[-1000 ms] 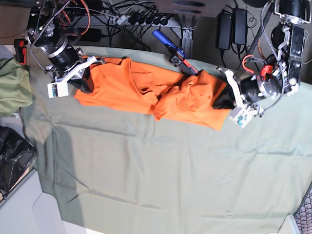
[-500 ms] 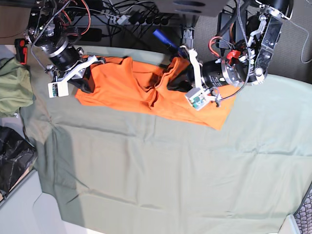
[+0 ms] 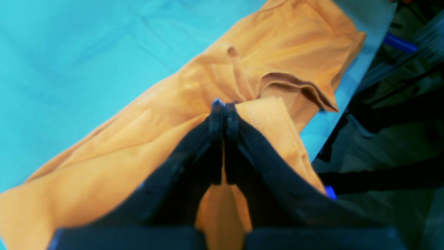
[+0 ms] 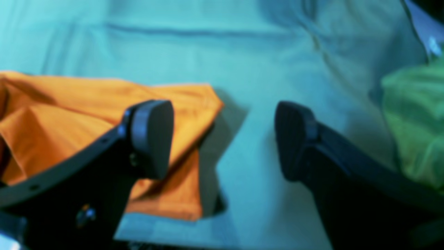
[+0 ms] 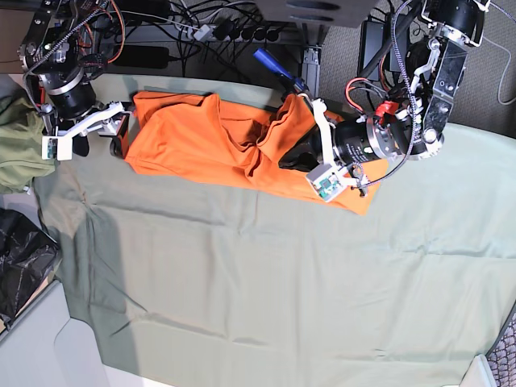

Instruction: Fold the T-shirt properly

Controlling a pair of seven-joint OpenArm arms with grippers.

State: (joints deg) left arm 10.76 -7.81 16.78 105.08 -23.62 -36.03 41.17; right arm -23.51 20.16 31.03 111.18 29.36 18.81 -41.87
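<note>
At the far left of the base view the olive-green garment [image 5: 18, 157] lies bunched on the table edge, apart from the work. Just to its right the right pincer [image 5: 113, 137] hangs beside the left end of the T-shirt [image 5: 201, 145]; in the right wrist view its jaws stand wide apart with nothing between them, one finger [image 4: 152, 137] over the orange corner and the other over the bare grey-green table cloth [image 5: 266, 274].

The T-shirt lies along the upper part of the table as a long rumpled strip, from upper left toward the centre right of the frame. Its right end is lifted and doubled back toward the middle.

Right of centre, the left pincer [image 5: 292, 127] has its jaws pressed together on a hemmed edge of the shirt; the left wrist view shows the left pincer [image 3: 222, 116] clamping a thin fold, with more fabric draped below it.

The fabric looks light, soft and limp: it should sag, crease and trail wherever it is unsupported, and a layer may slide over the one beneath. Stitched hems and corners seem the safest places to take hold, since a pinch there is likelier to catch all the layers meant; the free left corner under the open pincer looks like a fair grip point
</note>
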